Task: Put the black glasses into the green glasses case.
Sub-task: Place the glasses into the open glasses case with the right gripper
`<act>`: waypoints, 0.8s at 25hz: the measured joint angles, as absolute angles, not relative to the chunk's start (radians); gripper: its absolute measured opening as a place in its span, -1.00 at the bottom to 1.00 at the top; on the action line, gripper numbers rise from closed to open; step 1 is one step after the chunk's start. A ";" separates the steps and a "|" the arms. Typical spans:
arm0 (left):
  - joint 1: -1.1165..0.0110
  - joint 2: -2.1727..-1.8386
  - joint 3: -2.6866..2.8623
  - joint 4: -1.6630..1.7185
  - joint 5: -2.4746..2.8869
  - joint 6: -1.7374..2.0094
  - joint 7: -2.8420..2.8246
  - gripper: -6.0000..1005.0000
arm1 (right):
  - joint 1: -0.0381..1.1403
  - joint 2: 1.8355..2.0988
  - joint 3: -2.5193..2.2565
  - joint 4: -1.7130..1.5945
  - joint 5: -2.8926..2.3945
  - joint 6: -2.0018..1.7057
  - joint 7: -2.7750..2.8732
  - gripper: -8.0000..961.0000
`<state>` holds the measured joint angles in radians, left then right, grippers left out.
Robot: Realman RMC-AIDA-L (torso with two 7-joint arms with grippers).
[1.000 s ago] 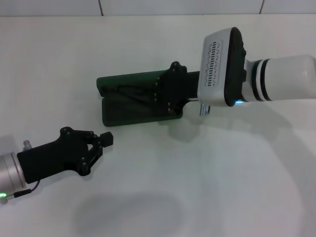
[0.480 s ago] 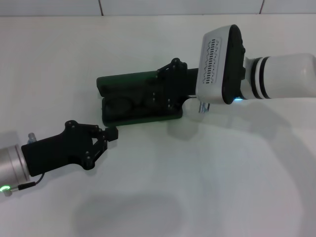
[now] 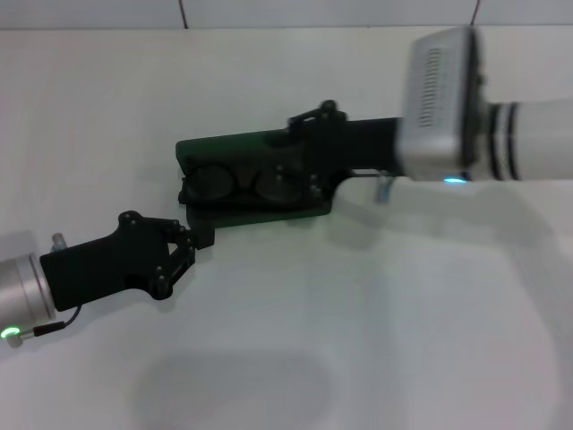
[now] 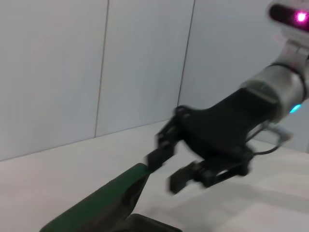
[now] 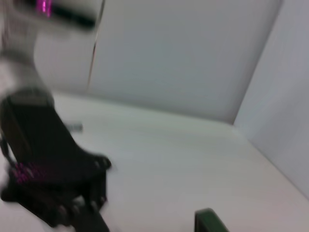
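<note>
The green glasses case (image 3: 304, 210) lies open in the middle of the white table. The black glasses (image 3: 211, 184) lie inside it, both lenses showing. My right gripper (image 3: 300, 161) is open and empty over the case's right end; the left wrist view shows its fingers (image 4: 155, 157) apart just beyond the case's raised lid (image 4: 106, 203). My left gripper (image 3: 201, 237) is shut and empty, its tip right by the case's front left corner. A green corner of the case (image 5: 207, 220) shows in the right wrist view.
The white table (image 3: 376, 340) runs back to a tiled wall (image 3: 269, 11). The left arm shows as a dark blurred shape (image 5: 53, 174) in the right wrist view. Nothing else stands on the table.
The right arm has drawn back to the right, and the glasses now lie uncovered in the case. The left gripper has stayed by the case's front left corner.
</note>
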<state>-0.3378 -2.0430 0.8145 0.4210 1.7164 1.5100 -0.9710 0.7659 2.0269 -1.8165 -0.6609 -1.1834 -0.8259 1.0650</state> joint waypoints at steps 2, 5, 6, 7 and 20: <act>-0.341 -2.044 0.815 0.420 1.711 1.501 -0.971 -0.97 | 0.716 2.024 -1.721 -0.660 -1.184 -0.937 1.065 -0.30; -0.342 -2.048 0.815 0.421 1.677 1.461 -0.971 -0.96 | 0.643 2.020 -1.590 -0.653 -1.190 -1.067 1.060 -0.27; -0.342 -2.049 0.815 0.422 1.666 1.446 -0.971 -0.96 | 0.616 2.018 -1.552 -0.651 -1.193 -1.102 1.055 -0.25; -0.343 -2.049 0.815 0.422 1.652 1.420 -0.971 -0.96 | 0.591 2.017 -1.520 -0.650 -1.195 -1.131 1.048 -0.24; -0.367 -2.055 0.815 0.419 1.640 1.218 -0.966 -0.96 | 0.350 1.989 -1.434 -0.640 -1.198 -1.322 0.975 0.00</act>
